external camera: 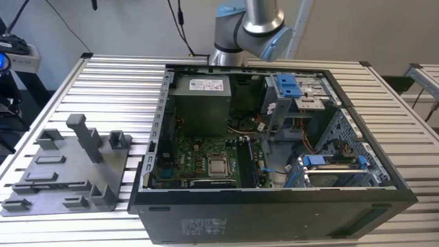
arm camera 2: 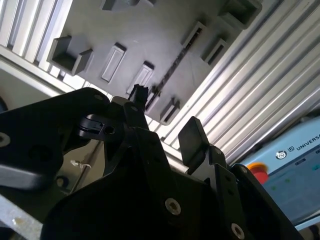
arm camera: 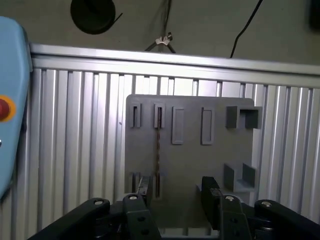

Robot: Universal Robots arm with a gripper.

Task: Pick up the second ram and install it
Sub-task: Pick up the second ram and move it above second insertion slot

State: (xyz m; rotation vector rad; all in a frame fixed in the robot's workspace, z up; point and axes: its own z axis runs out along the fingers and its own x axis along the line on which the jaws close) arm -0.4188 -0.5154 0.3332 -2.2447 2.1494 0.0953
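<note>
Slatted bench (arm camera: 75, 150) carries the grey tray (arm camera: 200, 160). My claw (arm camera: 176, 200) faces that tray, spread and empty. The second ram (arm camera: 158, 145) sits on edge in a tray slot. It looks light, stiff and fragile, so I'd pinch its flat faces mid-length.

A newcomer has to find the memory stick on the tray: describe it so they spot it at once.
Start at the flat grey tray lying on the ribbed aluminium table. Among its paired slots, one pair carries the second ram, a thin dark strip bridging from one slot to the other. The neighbouring slots are bare grey plastic; it alone is dark, long and narrow.
</note>
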